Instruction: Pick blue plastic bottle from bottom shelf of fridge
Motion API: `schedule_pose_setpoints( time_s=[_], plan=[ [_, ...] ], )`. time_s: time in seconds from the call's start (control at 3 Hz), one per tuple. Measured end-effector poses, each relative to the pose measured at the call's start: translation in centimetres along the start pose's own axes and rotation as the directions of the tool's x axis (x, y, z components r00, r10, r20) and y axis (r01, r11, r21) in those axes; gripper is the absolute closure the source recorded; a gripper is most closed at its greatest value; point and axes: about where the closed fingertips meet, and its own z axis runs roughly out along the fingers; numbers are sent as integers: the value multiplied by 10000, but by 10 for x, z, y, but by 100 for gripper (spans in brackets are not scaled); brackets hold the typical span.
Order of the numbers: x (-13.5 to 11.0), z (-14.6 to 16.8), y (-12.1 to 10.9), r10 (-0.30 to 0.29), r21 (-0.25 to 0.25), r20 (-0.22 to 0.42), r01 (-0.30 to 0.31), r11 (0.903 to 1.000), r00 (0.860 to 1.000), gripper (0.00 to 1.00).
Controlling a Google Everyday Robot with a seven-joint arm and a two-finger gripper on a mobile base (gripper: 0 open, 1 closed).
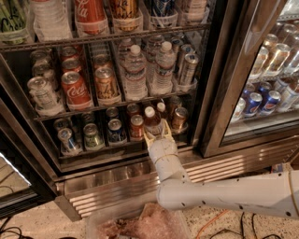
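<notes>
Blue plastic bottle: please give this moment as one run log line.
blue plastic bottle: upright on bottom shelf | end effector: at its base, from the front | lifted: no

A red can (pixel 74 89) said "Coca-Cola" in white. A red drink (pixel 90 14) up top had the same writing. The gripper (pixel 156 136) was at the blue plastic bottle (pixel 150 120) on the bottom shelf (pixel 103 151).

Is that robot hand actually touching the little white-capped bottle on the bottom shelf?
Cannot tell. The camera view shows the hand right at the base of the blue plastic bottle, overlapping it; neither contact nor a gap shows plainly.
</notes>
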Motion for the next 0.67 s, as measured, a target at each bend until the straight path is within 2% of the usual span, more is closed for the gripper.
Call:
schedule_pose_setpoints(
  time_s=[0.67],
  plan=[
    [-27, -40, 5, 347, -42, 266, -346, 9994, 9990, 100]
  ],
)
